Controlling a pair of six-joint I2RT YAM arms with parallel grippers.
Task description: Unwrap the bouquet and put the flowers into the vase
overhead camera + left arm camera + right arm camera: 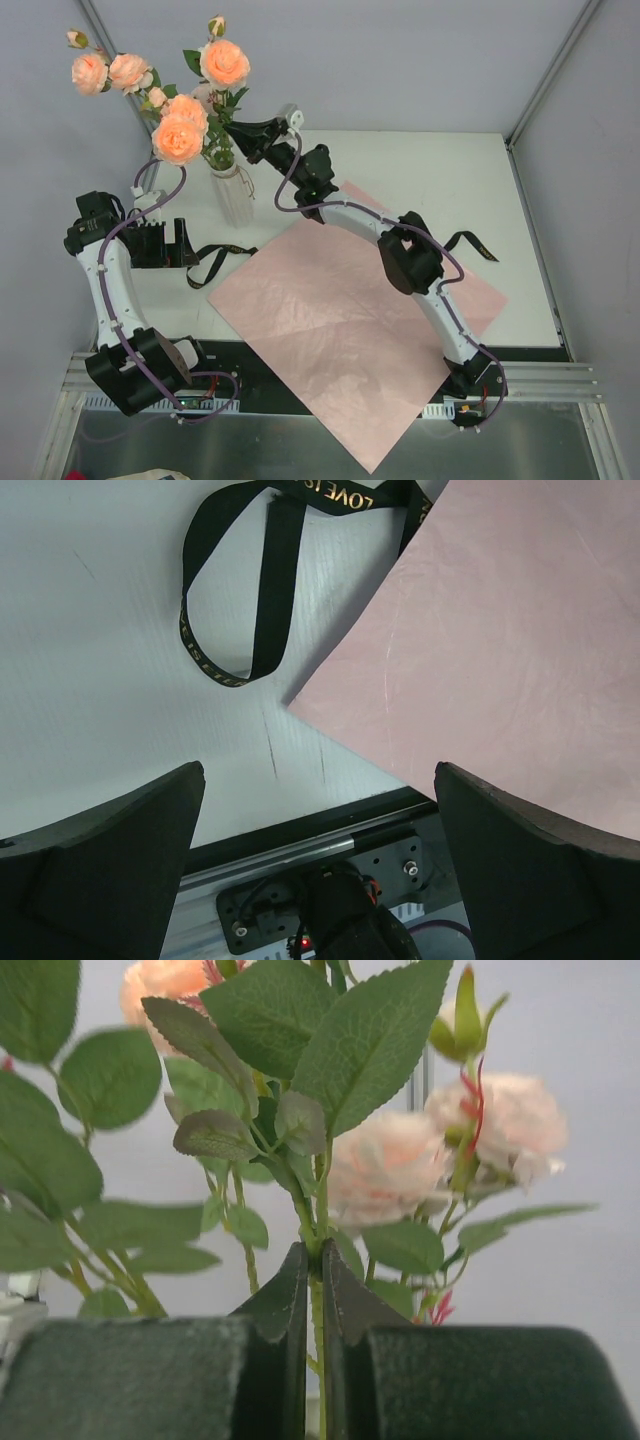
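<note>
— Grey walls close in a white surface, seen from above. What stands on it?

— A small white ribbed vase, upright in the far left part of the surface. The flowers, peach and pale pink roses, rise from its mouth and spread above it and to its left.

— Where is the wrapping?

— A pink paper lies flat and open on the near right side of the vase. One corner hangs past the near edge of the surface. A black ribbon lies loose just on the near side of the vase, touching the paper's left corner.

— What about the arms?

— The right arm stretches across the paper to the vase. The right jaws sit just above and to the right of the vase's mouth, in among the leaves. That arm's wrist view shows them pressed together on one thin green stem of the flowers, with a pale pink bloom behind.

— And the other?

— The left arm sits low, on the near left side of the vase. The left jaws are spread wide and hold nothing. In that wrist view, two dark fingers frame bare surface, the ribbon's loop with gold lettering, and the paper's corner.
</note>
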